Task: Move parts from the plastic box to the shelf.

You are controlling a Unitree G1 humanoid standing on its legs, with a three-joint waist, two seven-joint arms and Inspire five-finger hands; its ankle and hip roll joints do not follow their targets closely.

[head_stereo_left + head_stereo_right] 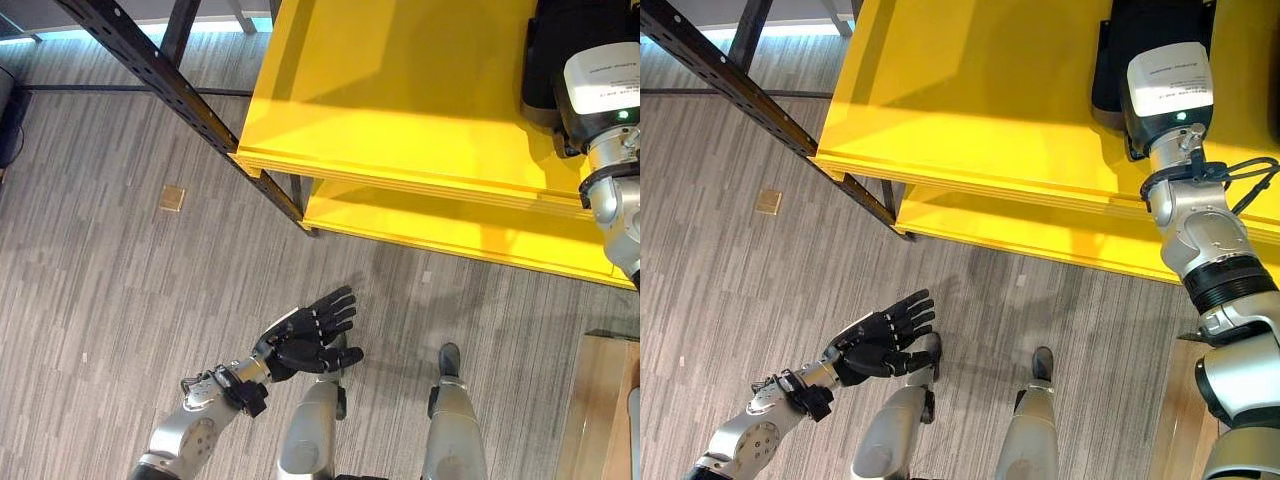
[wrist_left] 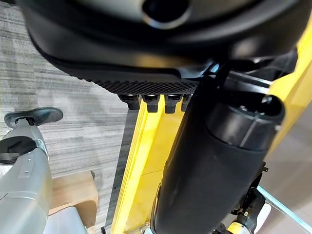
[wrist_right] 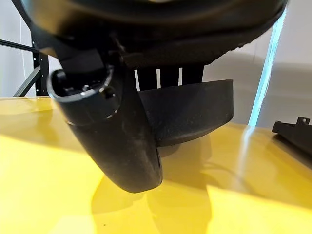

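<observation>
The yellow shelf (image 1: 400, 90) fills the upper right of the eye views. My right arm reaches onto its top board. In the right wrist view my right hand (image 3: 122, 141) is shut on a black curved plastic part (image 3: 195, 112), thumb in front and fingers behind it. The part's lower edge rests on the yellow board. A second black part (image 3: 292, 131) lies on the same board a little further off. My left hand (image 1: 310, 335) hovers open over the floor in front of the shelf, fingers (image 2: 156, 100) straight and holding nothing.
A black perforated rack upright (image 1: 170, 80) slants across the floor to the shelf's left corner. A lower yellow board (image 1: 450, 225) juts out beneath the top one. A small tan square (image 1: 172, 198) lies on the grey floor. A wooden surface (image 1: 600, 400) sits at the lower right.
</observation>
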